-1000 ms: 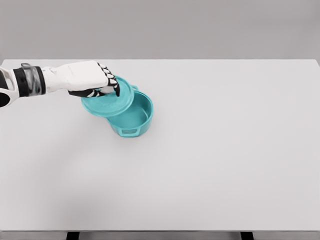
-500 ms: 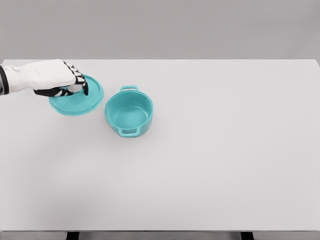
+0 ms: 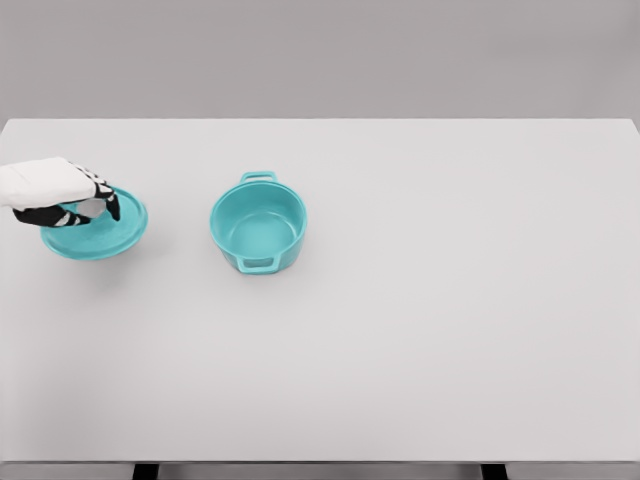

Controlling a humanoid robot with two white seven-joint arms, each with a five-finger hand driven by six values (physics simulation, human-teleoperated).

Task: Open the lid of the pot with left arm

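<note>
- We find a wide white rectangular table (image 3: 420,340) filling most of the head view, with a plain grey wall (image 3: 320,55) behind its far edge
- We note a round teal pot with two small loop handles (image 3: 258,233) standing upright on the table, left of the middle; its mouth is uncovered and we see straight down to its inner floor
- One loop handle sits on the pot's far rim, the other on its near side, facing the camera
- We record a flat round teal lid (image 3: 97,232) well apart from the pot, near the left edge of the table, with bare tabletop between the two
- The lid looks slightly tilted, its right rim a little higher; a faint shadow lies beneath it, and we cannot tell whether it touches the tabletop or is held just above it
- The left hand (image 3: 62,193), white with black-and-white fingers (image 3: 100,204), enters from the left edge of the picture and lies over the lid's upper left part
- We observe its fingers curled downward and closed on the middle of the lid; the knob itself is hidden under them, so we cannot confirm its shape
- Only the hand and a short stretch of white wrist show; the arm beyond is cut off by the frame
- The right arm does not appear in this view
</note>
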